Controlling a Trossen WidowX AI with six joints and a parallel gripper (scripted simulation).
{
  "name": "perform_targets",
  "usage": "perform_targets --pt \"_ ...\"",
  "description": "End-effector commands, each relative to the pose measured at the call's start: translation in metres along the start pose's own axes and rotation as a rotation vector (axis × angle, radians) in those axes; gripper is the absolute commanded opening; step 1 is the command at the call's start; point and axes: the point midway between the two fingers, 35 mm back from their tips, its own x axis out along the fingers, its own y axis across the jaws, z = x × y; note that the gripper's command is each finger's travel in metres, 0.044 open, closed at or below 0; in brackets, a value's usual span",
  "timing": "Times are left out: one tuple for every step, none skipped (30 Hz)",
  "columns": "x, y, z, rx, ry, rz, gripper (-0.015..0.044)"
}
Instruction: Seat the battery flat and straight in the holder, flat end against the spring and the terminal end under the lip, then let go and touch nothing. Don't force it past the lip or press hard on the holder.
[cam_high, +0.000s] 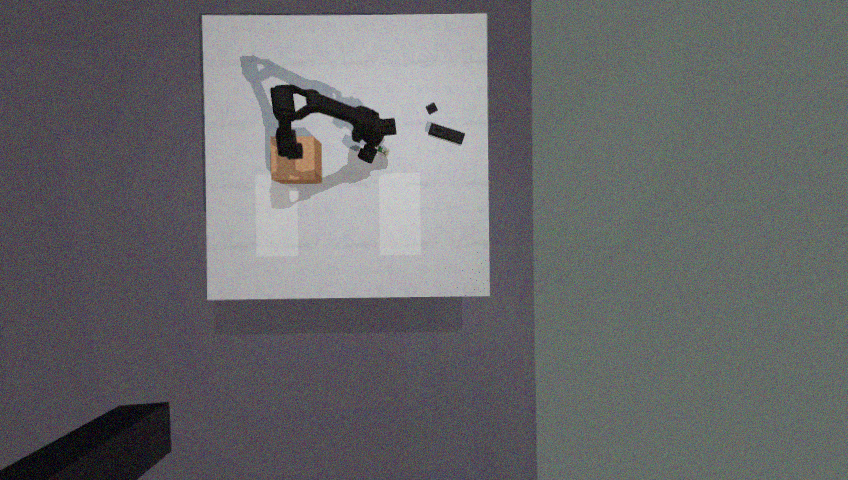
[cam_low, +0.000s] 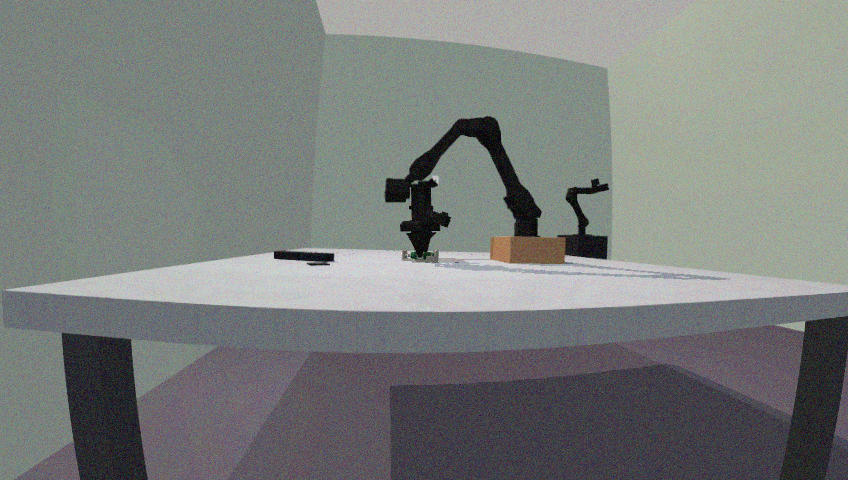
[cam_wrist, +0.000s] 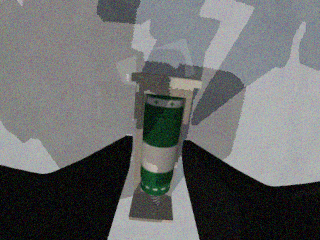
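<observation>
Release step: end effector (cam_wrist: 160, 160) released, fingers straddling the battery (cam_wrist: 162, 143) lying in the holder (cam_wrist: 152, 206); next, lift straight up, touching nothing.

I see a green battery (cam_wrist: 160, 146) with a pale grey band; grey holder (cam_wrist: 152, 206); black gripper (cam_wrist: 160, 180); tan box (cam_low: 527, 249); white table (cam_low: 357, 291).
</observation>
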Motion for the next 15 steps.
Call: perform_targets --pt "-0.009 0.000 -0.001 0.001 0.004 -0.002 0.0171" --pt "-0.011 0.000 -0.001 0.001 0.005 -0.002 0.0171" --pt "-0.012 0.000 -0.001 0.000 0.005 -0.002 0.0171" --pt "-0.013 0.000 -0.001 0.000 0.005 -0.002 0.0171" --pt "-0.013 0.000 -0.001 0.000 0.005 -0.002 0.0171" --pt "-0.013 0.000 -0.001 0.000 0.005 -0.002 0.0171" --pt "-0.013 0.000 -0.001 0.000 0.005 -0.002 0.0171" --pt "-0.013 0.000 -0.001 0.000 0.005 -0.002 0.0171" --pt "-0.012 0.000 0.000 0.000 0.001 -0.001 0.0197" --pt "-0.018 0.000 0.000 0.000 0.002 -0.001 0.0223" --pt "-0.027 0.000 -0.001 0.000 0.002 -0.001 0.0250" --pt "-0.040 0.000 0.000 0.000 0.003 -0.002 0.0276" --pt "-0.052 0.000 0.000 0.000 0.004 -0.002 0.0302" --pt "-0.065 0.001 0.001 0.000 0.004 -0.002 0.0328" --pt "-0.075 0.002 0.002 0.000 0.005 -0.003 0.0355"
